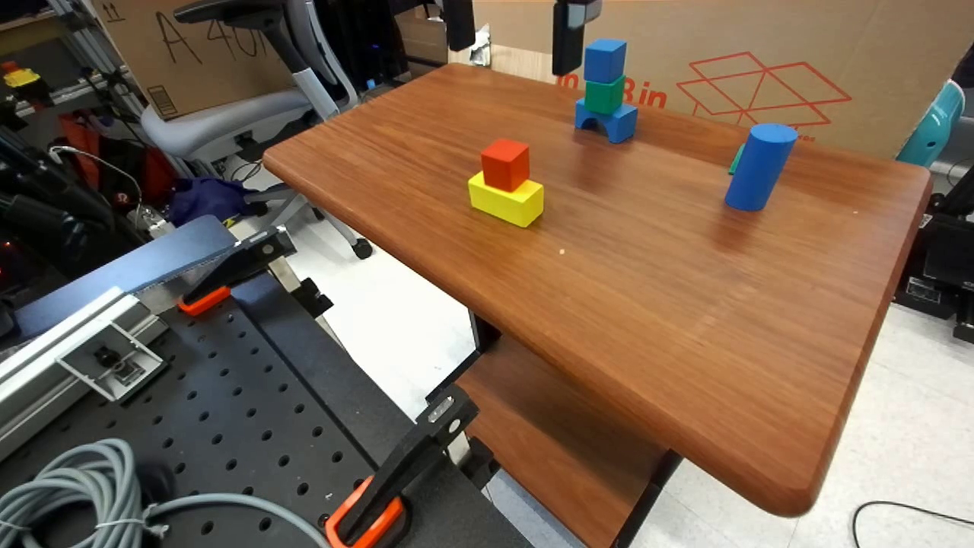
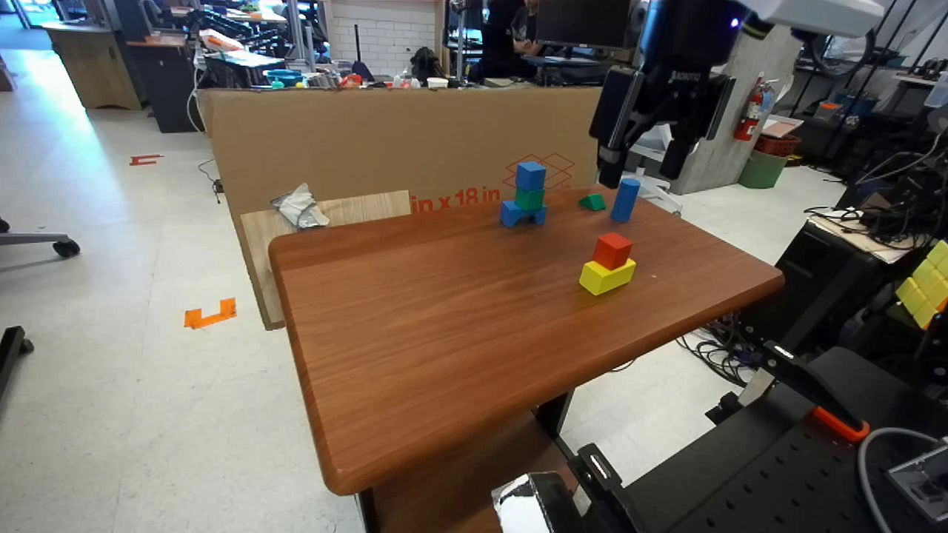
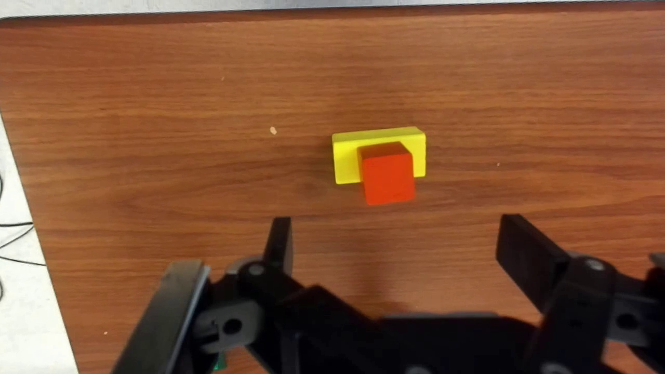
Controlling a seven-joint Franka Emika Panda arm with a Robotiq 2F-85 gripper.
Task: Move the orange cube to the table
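The orange cube [image 1: 505,165] [image 2: 612,251] rests on top of the flat yellow block [image 1: 506,204] [image 2: 606,279], which lies on the wood-grain table [image 1: 685,320] [image 2: 415,333]. Seen from above in the wrist view, the cube [image 3: 388,179] covers part of the yellow block [image 3: 346,162]. My gripper [image 3: 397,219] is wide open, with nothing between its fingers, and the cube appears just beyond the fingertips. In an exterior view the gripper [image 2: 641,172] hangs above the table, higher than the cube and apart from it. Only the finger ends show at the top edge in an exterior view.
A stack with a blue cube [image 1: 606,61], a green block [image 1: 605,96] and a blue arch [image 1: 606,122] stands near the far edge. A blue cylinder [image 1: 761,167] stands near a green wedge [image 2: 592,202]. A black perforated workbench [image 1: 251,396] with clamps adjoins; cardboard [image 2: 385,141] stands behind.
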